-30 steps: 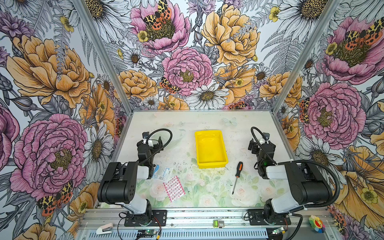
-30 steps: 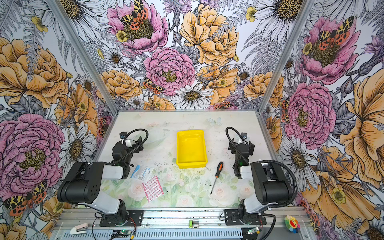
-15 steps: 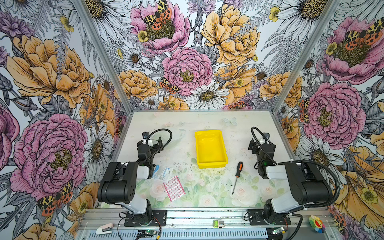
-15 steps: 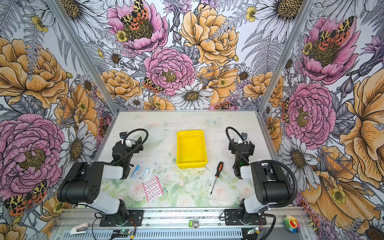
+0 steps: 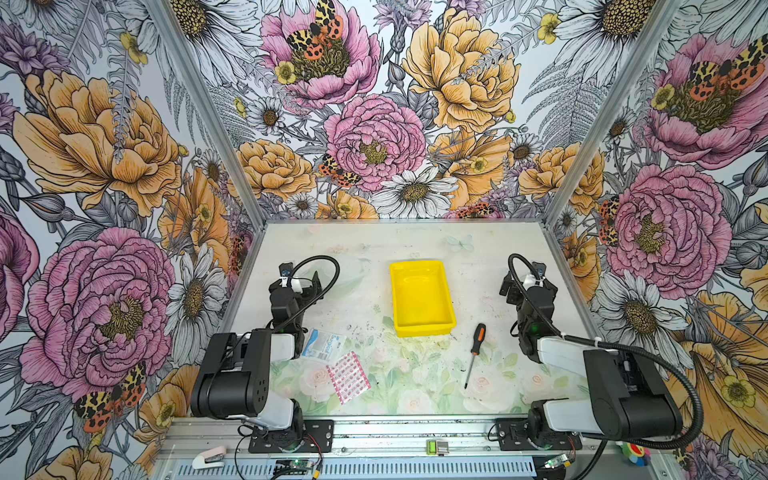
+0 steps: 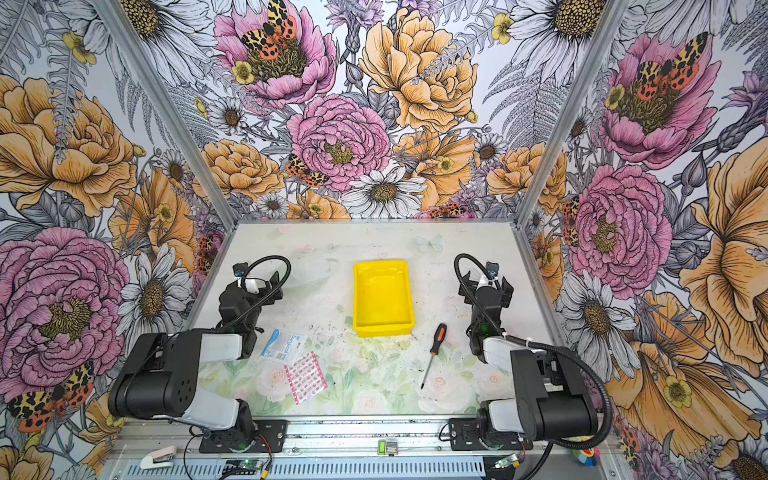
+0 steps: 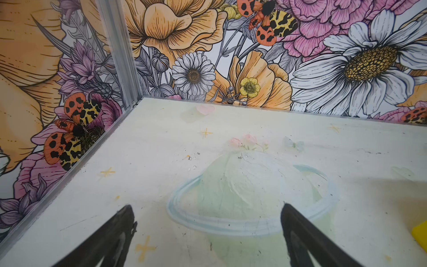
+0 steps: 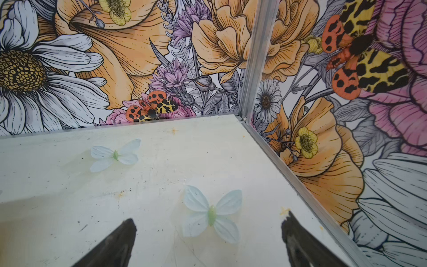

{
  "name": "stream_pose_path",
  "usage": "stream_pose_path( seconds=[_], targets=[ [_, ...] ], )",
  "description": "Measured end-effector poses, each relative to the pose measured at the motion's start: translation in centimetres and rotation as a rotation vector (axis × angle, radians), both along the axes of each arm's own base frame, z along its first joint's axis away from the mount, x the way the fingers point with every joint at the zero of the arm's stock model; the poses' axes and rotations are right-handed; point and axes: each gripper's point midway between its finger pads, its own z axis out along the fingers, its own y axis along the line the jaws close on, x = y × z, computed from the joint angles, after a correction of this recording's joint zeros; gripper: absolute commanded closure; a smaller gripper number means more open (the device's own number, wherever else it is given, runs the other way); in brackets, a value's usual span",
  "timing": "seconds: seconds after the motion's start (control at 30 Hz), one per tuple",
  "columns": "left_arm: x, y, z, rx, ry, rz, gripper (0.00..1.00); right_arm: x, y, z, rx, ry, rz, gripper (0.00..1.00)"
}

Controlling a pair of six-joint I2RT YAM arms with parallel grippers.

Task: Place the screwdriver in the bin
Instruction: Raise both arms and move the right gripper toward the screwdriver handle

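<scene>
A: Floral-printed desk point(image 5: 365, 266) carried the screwdriver point(image 5: 474, 351), lying flat just beside the near right corner of the bin point(image 5: 422, 331), outside it.
B: Jaws?
A: Wide apart and empty, left jaws and right jaws alike.

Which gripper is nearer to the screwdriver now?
Right. The right gripper, open, sits just to the right of the screwdriver and a little farther back. The left gripper, also open, is off beyond the left side of the yellow bin, much farther away.
</scene>
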Motion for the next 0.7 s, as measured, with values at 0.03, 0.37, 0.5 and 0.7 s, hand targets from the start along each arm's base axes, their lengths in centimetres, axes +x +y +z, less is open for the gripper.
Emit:
stream_pose_path(
  seconds=[0.03, 0.37, 0.5, 0.7],
  targets=[
    [-0.2, 0.1, 0.4, -0.007, 0.002, 0.005, 0.01, -0.2, 0.1, 0.4, -0.001, -0.003, 0.002, 0.00],
    [-0.9, 2.1, 7.7, -0.111, 0.037, 0.158, 0.01, -1.4, -1.2, 5.5, 0.127, 0.119, -0.157, 0.01],
    [-1.4, 2.2, 8.3, -0.161, 0.082, 0.184, 0.01, -3.0, -0.9, 5.1, 0.198, 0.230, -0.190, 0.01],
    [-2.4, 0.0, 5.4, -0.236, 0.236, 0.093, 0.01, -6.2, 0.5, 0.0, 0.334, 0.478, -0.206, 0.01]
  ],
)
